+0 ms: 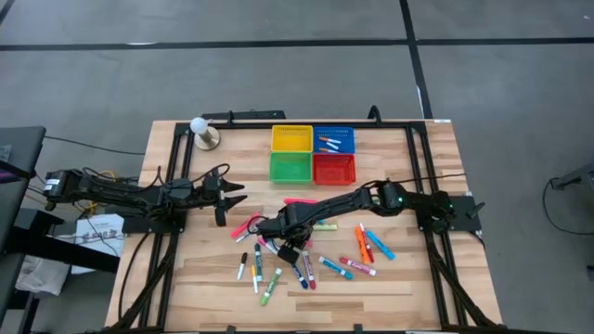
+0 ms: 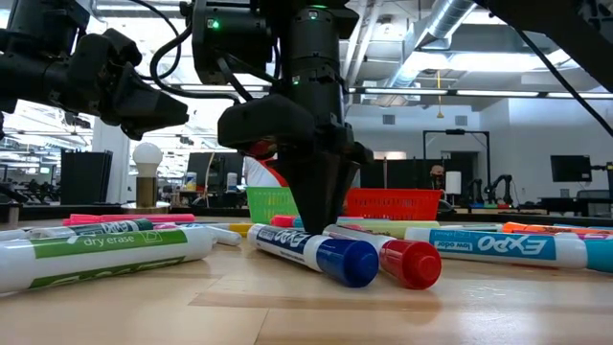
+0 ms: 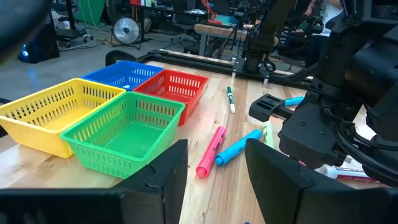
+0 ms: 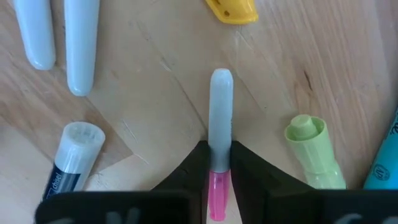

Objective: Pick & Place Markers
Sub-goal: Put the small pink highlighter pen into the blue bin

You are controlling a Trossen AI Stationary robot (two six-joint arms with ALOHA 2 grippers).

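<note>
**One marker clamped between the right fingers**

Right gripper (image 4: 219,163): down at the table (image 1: 418,278) amid the scattered markers (image 1: 306,264), fingers closed on a pink-and-white marker (image 4: 220,112). The marker's pink section sits between the fingertips; its pale end projects straight ahead of them over the wood. In the high view, the gripper lies at about 6 o'clock from the green basket (image 1: 290,168).

Left gripper (image 1: 228,195): raised above the table at about 9 o'clock from the green basket, fingers apart and holding nothing. In its wrist view, a pink marker (image 3: 211,151) and a light-blue marker (image 3: 238,147) lie on the table ahead of the fingers, beside the green basket.
</note>
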